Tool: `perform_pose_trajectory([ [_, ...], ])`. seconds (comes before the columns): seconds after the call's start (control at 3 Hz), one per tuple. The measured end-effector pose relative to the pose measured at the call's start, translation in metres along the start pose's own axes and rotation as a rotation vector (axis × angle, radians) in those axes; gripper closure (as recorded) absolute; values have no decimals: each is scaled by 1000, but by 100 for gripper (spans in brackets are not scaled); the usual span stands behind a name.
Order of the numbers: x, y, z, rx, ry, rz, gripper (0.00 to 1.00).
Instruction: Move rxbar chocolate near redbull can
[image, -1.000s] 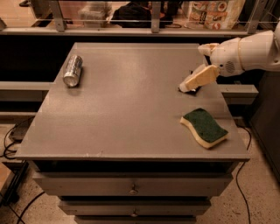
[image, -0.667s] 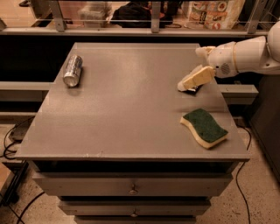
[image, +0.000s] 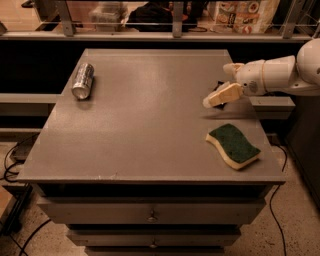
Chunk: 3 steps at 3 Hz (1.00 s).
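Note:
The redbull can (image: 83, 80) lies on its side at the far left of the grey table (image: 145, 125). My gripper (image: 220, 95) reaches in from the right on a white arm and sits low over the table's right side, behind the sponge. A small dark sliver (image: 219, 83) shows just behind the gripper. It may be the rxbar chocolate, but I cannot tell. The bar is otherwise hidden. The gripper is far from the can, across most of the table's width.
A green-and-yellow sponge (image: 233, 145) lies near the table's front right corner. A railing with bags and boxes (image: 240, 10) runs behind the table. Drawers (image: 150, 215) sit under the front edge. Cables lie on the floor at left.
The gripper has shifted slightly to the left and a little lower over the table. The can and the sponge have not moved.

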<state>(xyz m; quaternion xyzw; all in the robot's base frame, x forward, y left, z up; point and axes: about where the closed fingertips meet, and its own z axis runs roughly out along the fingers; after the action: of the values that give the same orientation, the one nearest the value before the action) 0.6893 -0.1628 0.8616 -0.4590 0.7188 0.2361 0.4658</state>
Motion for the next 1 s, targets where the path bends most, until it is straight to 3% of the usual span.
perform_pose_trajectory([
  [0.33,18,-5,3,-1,17,12,0],
  [0.67,31,-7,0,23,36,31,24],
  [1.0,33,-6,-5,38,34,37,56],
])
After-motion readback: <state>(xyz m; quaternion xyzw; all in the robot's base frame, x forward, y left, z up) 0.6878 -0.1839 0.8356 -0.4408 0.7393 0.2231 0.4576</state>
